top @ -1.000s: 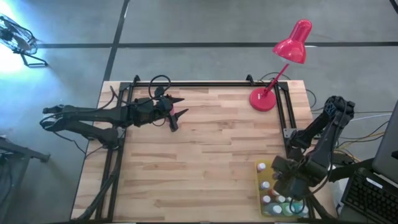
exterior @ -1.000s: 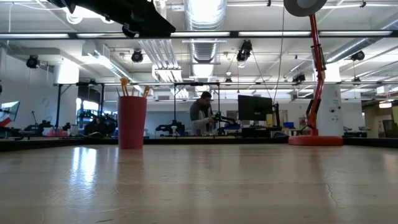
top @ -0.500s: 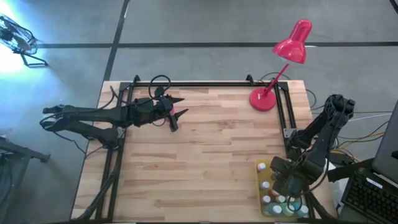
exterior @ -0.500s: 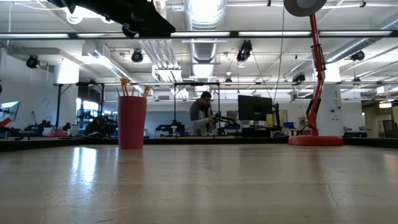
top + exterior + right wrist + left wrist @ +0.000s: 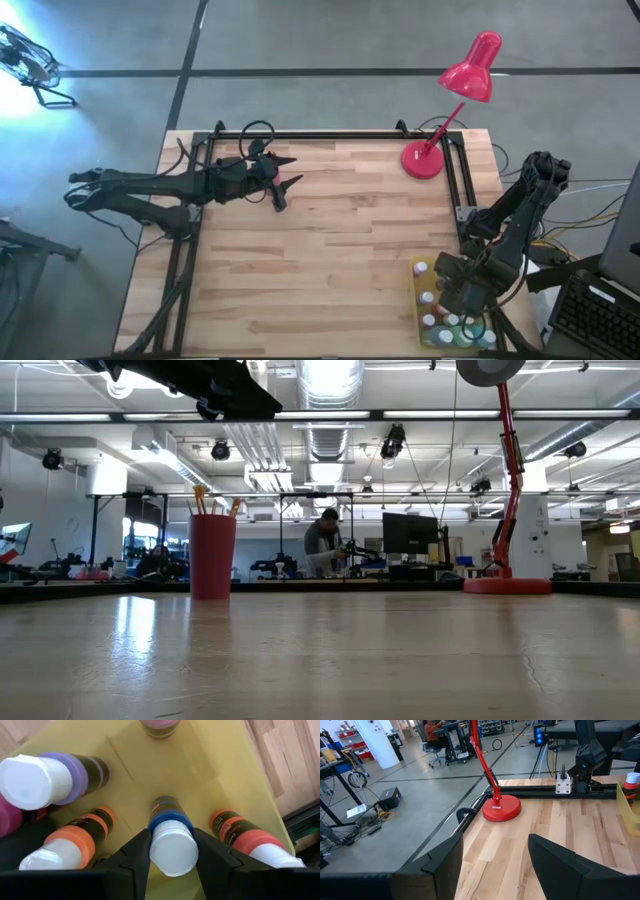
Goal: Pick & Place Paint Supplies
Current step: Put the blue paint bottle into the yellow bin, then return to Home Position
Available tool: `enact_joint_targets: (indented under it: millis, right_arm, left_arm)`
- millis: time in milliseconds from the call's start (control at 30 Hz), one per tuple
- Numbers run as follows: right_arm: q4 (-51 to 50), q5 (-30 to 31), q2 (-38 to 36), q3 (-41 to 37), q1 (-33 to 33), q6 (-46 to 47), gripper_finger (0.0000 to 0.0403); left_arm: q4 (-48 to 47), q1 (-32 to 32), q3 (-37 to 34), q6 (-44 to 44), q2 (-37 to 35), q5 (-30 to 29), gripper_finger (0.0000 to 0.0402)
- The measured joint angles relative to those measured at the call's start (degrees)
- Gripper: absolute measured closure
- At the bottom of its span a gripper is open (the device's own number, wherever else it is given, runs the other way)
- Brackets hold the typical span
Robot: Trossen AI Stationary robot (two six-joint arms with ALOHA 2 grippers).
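My right gripper [image 5: 467, 318] hangs over the yellow tray [image 5: 417, 300] at the table's near right corner and is part open around a blue paint bottle [image 5: 171, 815] with a white cap. Around it on the tray stand orange [image 5: 75, 840], purple [image 5: 50, 775] and red-orange [image 5: 240, 832] white-capped bottles. My left gripper [image 5: 284, 186] waits open above the far left part of the table. A red cup [image 5: 212, 555] holding wooden-handled brushes [image 5: 201, 498] stands on the table there. My right gripper straddles the blue bottle at its white cap [image 5: 173, 851], one finger [image 5: 134, 862] on each side. The fingers come from above, pointing down. The bottle stands nearly upright with its base on the yellow tray [image 5: 150, 770].
A red desk lamp has its round base [image 5: 422, 160] on the far right of the table, its head [image 5: 472, 68] leaning out past the far edge. A black frame [image 5: 450, 175] runs along the table's far and side edges. The table's middle [image 5: 330, 250] is bare wood.
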Motion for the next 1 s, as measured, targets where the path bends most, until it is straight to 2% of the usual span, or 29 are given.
enact_joint_targets:
  millis: [200,533,733,1000]
  right_arm:
    - [0.1,-0.7,0.0,0.4,0.0,-0.1,0.0244]
    - [-0.4,-0.7,0.0,2.2,-0.1,-0.8,0.0216]
    - [-3.8,-0.5,0.0,6.3,-0.1,-0.4,0.0208]
    - [-14.9,8.1,-0.1,16.5,-0.1,-1.0,0.0232]
  left_arm:
    - [0.0,0.0,0.0,0.0,0.0,0.0,0.0172]
    - [0.0,0.0,0.0,0.0,0.0,0.0,0.0172]
    - [0.0,0.0,0.0,0.0,0.0,0.0,0.0172]
    - [0.0,0.0,0.0,0.0,0.0,0.0,0.0172]
